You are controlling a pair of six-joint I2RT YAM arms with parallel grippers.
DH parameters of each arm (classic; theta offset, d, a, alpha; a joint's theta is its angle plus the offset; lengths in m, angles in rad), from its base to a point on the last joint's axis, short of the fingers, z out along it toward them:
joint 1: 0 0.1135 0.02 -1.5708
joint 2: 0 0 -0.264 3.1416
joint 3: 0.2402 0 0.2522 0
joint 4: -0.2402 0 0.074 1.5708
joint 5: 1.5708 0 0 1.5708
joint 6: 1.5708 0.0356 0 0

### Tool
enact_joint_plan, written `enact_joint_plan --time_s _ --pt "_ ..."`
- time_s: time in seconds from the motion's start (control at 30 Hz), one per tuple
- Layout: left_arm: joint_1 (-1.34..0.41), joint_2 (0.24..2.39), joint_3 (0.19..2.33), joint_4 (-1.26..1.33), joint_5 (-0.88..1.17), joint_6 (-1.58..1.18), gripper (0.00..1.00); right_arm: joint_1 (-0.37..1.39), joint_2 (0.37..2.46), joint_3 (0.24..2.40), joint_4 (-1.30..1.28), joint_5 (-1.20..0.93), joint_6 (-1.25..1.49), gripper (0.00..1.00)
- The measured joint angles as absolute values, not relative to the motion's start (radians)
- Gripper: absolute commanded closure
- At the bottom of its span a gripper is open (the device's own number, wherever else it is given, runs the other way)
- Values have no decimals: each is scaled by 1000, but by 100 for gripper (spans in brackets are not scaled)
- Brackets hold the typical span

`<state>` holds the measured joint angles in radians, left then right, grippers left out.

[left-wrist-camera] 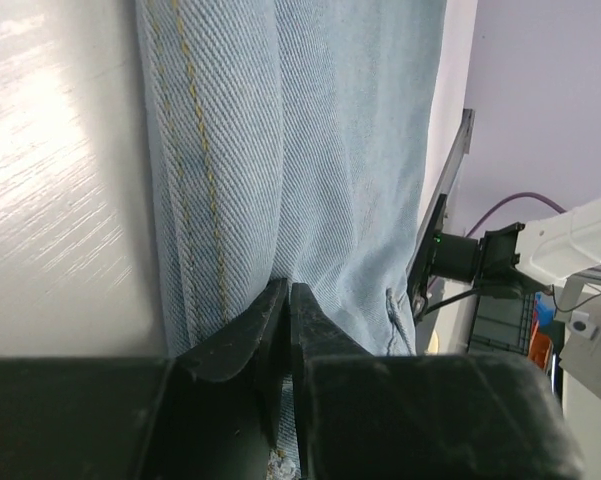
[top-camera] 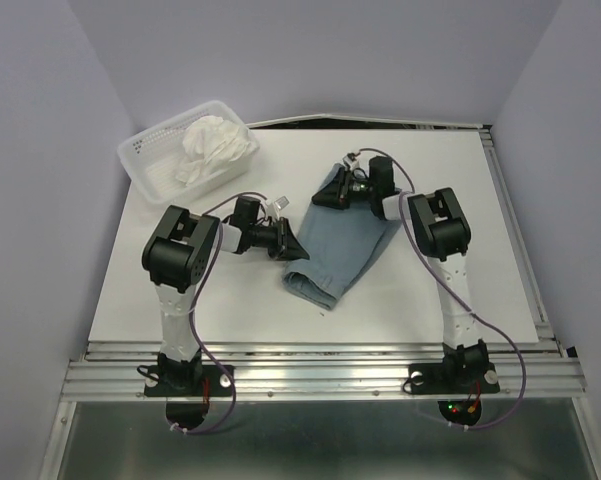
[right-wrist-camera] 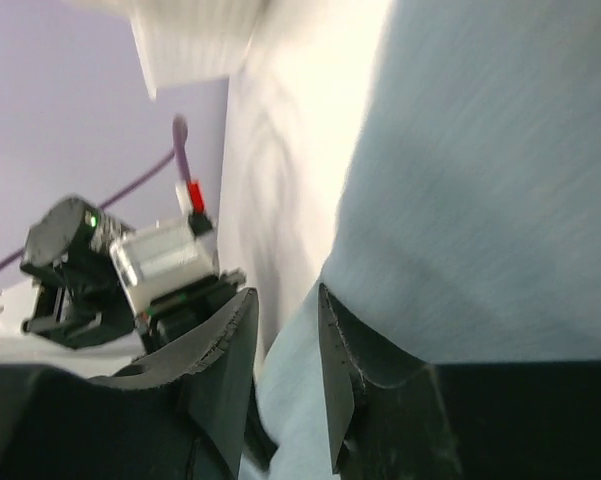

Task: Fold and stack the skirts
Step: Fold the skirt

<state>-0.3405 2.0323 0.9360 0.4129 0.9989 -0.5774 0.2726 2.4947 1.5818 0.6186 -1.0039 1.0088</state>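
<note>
The blue-grey skirt [top-camera: 345, 235] lies partly folded in the middle of the table. My left gripper [top-camera: 296, 246] is at its left edge; in the left wrist view the jaws [left-wrist-camera: 288, 287] are pressed together on the stitched hem of the skirt [left-wrist-camera: 330, 150]. My right gripper [top-camera: 332, 194] is at the skirt's far left corner. Its fingers [right-wrist-camera: 284, 292] stand apart with a fold of the skirt [right-wrist-camera: 480, 200] running between them. The white ruffled skirt [top-camera: 215, 145] sits bunched in the basket.
The white mesh basket [top-camera: 145, 160] stands at the table's far left corner. The white table top [top-camera: 460, 260] ends at metal rails along the near and right sides. Purple walls close in left, back and right.
</note>
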Motion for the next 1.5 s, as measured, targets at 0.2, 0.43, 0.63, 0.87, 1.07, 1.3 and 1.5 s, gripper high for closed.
enact_joint_plan --time_s 0.2,0.43,0.63,0.87,1.07,1.3,1.5 --pt "-340 2032 934 418 990 -586 82 203 2620 1833 521 -955 975 62" --pt "-363 1995 934 404 989 -549 57 189 2634 1924 389 -912 847 49" --pt "-421 1832 1008 189 903 -331 51 190 2410 1836 54 -849 612 34" --pt "-511 1667 1205 -105 724 215 45 132 1978 1617 -205 -712 459 48" --pt "-747 1504 1044 -208 541 665 46 -2 1970 1534 -279 -601 386 57" --pt "-907 1506 984 -254 401 874 48 0 2149 1536 -371 -533 330 65" --pt "-956 1530 979 -226 300 976 49 9 2158 1564 -394 -505 297 66"
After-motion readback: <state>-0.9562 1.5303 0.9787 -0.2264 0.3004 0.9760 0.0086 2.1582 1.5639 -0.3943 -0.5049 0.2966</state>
